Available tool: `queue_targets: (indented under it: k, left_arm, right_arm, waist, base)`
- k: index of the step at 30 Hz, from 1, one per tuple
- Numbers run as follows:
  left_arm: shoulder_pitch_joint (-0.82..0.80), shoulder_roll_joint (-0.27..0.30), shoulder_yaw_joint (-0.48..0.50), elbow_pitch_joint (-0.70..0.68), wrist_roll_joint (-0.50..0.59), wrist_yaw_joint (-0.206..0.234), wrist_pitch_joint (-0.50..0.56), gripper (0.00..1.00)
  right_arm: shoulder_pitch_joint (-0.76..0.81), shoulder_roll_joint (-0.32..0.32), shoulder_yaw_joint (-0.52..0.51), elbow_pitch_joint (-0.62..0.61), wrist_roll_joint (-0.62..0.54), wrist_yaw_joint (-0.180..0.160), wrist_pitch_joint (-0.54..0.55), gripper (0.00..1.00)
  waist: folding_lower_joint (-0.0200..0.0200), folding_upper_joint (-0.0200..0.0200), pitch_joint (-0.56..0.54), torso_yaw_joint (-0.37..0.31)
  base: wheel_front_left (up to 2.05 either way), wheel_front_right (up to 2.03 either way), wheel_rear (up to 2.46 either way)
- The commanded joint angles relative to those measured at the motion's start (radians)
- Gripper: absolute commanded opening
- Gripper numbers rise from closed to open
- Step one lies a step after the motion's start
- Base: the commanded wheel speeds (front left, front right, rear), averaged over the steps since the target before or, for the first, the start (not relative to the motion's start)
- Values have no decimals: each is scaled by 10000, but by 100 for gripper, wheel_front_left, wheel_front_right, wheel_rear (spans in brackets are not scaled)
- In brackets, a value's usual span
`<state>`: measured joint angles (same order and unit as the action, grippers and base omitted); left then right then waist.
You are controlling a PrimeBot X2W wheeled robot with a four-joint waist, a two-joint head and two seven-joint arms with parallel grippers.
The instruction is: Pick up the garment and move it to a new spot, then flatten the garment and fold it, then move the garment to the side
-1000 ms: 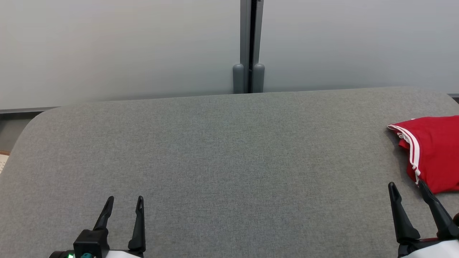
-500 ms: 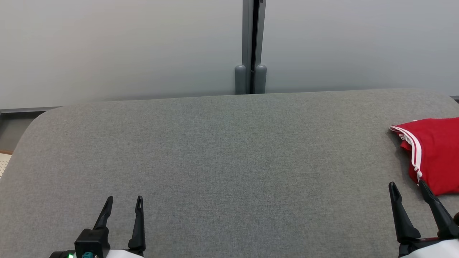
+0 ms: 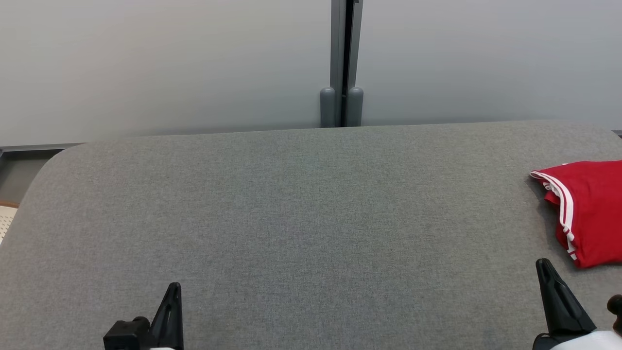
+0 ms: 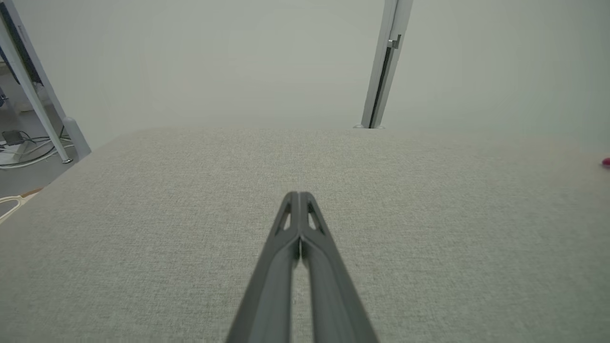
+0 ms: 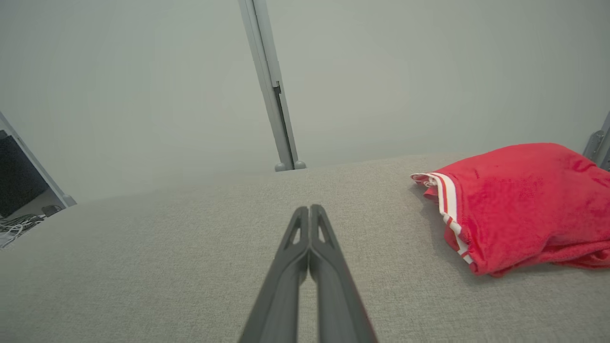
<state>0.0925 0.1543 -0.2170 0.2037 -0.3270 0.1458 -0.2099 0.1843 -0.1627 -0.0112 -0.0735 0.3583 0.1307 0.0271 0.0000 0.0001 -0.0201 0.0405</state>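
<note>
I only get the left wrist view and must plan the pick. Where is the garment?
Observer: The garment lies at the right side of the surface, ahead and right of the right gripper.
Operator: Is that gripper touching it?
Observer: No. It is shut on nothing and stops short of the garment.
Operator: How does the garment lie?
Observer: Bunched up, with its white-striped edge facing left.

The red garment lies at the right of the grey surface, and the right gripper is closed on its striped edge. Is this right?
Not quite. The right gripper is closed, but on nothing: the right wrist view shows it apart from the red garment at the right of the grey surface.
</note>
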Motion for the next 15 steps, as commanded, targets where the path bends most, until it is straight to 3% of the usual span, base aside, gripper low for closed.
queue_targets:
  k: [1, 15]
  left_arm:
    - [-233, 73, 94, -155, -143, -33, -6, 0]
    - [-640, -112, 709, -1, -2733, -587, 616, 0]
  right_arm:
    - [-170, -72, -42, -119, 150, 0, 14, 0]
    - [-755, 101, -173, 550, 2708, 0, 132, 0]
  waist:
    - [0, -1, -1, 0]
    - [0, -1, 27, -50]
  base:
    - [0, 0, 0]
    - [0, 0, 0]
